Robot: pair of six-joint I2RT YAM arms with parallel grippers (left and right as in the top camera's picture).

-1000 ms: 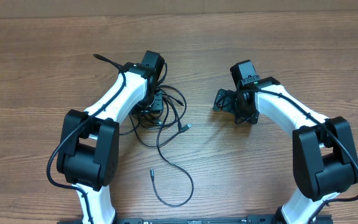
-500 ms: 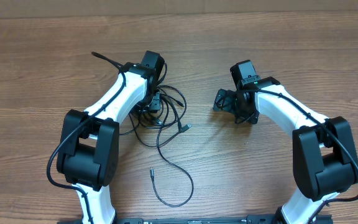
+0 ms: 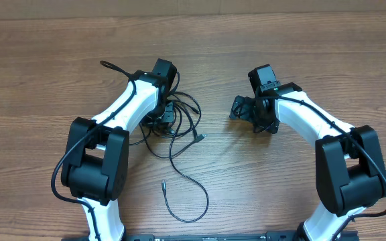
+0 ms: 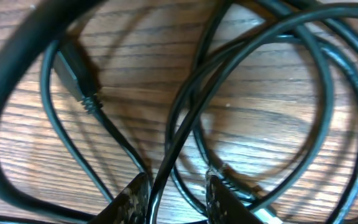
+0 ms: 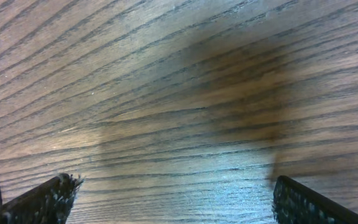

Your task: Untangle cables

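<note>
Nearest the tabletop's (image 3: 313, 40) near edge, 1 loose tail (image 3: 193, 201) curls clear of the knot and probably needs no help. Further in, left of centre, the cables (image 3: 179, 127) lie in overlapping loops. The left gripper (image 4: 178, 196) is down among them, its fingers (image 4: 134, 196) narrowly apart astride 1 strand (image 4: 185, 124) without pinching it, probably placed to draw it out. The right gripper (image 5: 179, 202) hangs spread wide over bare wood right of centre, grasping nothing, likely waiting to take an end.

A brown wood-grain table (image 3: 300, 40) fills the view — unevenly lit.
</note>
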